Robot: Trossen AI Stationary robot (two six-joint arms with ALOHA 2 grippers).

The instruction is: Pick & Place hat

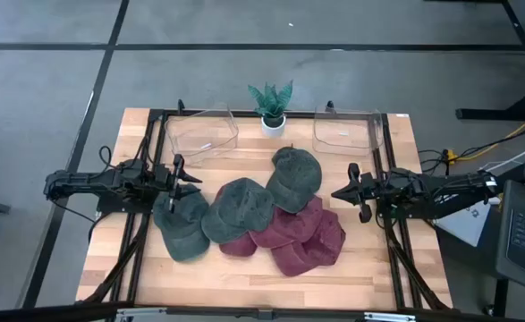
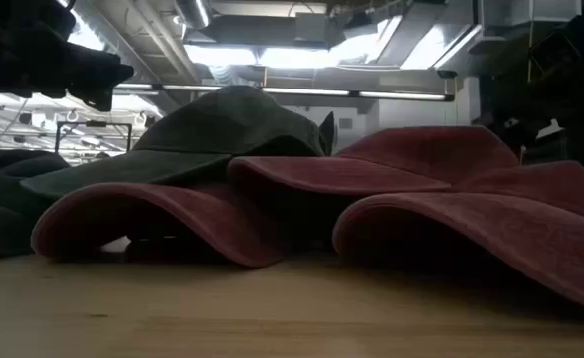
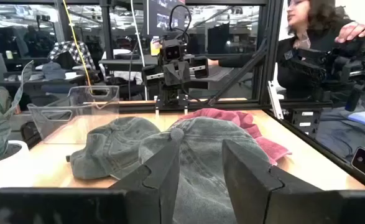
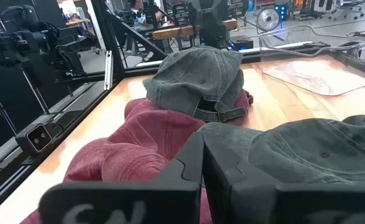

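Left gripper (image 1: 183, 175), fingers apart with nothing between them, hangs over the leftmost green cap (image 1: 182, 228) near the bench's (image 1: 378, 259) left edge. Right gripper (image 1: 344, 191), fingers together and empty, hovers beside the maroon caps (image 1: 302, 237) toward the right edge.

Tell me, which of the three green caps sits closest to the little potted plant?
The green cap at the far end of the pile, lying between the two clear bins. The other two green caps lie farther toward the table's front edge, nearer the left gripper.
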